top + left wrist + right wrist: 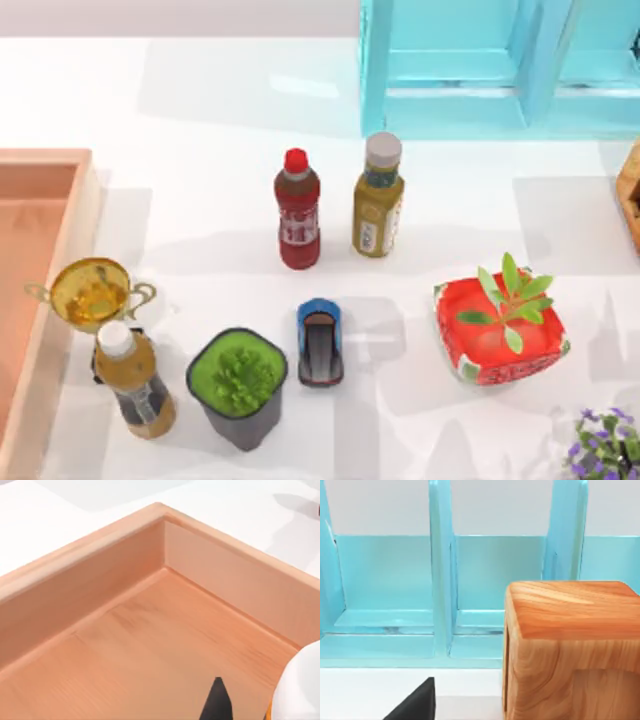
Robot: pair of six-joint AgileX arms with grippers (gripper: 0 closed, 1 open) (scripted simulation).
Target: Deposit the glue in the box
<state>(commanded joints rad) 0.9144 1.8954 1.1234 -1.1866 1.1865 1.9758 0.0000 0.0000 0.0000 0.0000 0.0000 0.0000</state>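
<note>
Bright, even light. Soft grey shadows on the white counter [200,120], none hard. Slight overall softness; box [150,645] floor faintly blurred.

We can read no text anywhere. The red bottle [298,210] and the olive bottle [378,197] carry labels, but we cannot make out their print.

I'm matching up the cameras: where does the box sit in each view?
Top view: box at the left edge, beside the trophy.
Left wrist view: the box's inner corner and floor, seen close.
Right wrist view: faces the cyan frame and a wooden block instead.
Shared landmark: the white table.
</note>
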